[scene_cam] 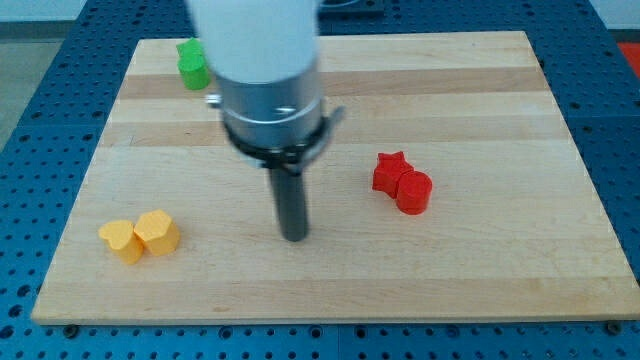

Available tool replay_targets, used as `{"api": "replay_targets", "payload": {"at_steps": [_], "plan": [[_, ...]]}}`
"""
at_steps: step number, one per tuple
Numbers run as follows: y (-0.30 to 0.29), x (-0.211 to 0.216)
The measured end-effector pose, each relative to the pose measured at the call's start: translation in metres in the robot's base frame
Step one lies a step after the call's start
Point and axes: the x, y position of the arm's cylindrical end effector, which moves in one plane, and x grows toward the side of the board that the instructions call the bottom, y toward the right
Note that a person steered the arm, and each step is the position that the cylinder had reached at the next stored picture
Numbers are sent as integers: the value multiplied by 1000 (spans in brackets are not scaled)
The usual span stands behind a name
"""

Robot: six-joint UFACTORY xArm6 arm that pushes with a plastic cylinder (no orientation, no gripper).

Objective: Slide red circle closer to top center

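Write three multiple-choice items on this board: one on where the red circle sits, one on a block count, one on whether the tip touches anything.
1. The red circle sits:
A. view's right of my tip
B. top left corner
C. beside the yellow blocks

2. Yellow blocks on the board:
A. one
B. two
C. four

3. My tip is:
A. pressed on the red star
B. apart from every block
C. on the green block

Answers:
1 A, it lies right of the rod, touching the red star.
2 B, a pair at lower left.
3 B, bare wood surrounds it.
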Motion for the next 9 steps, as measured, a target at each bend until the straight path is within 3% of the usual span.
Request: {"api": "replay_targets", "payload": {"at_steps": [2, 9], "plan": [[100, 2], [140, -94]]}}
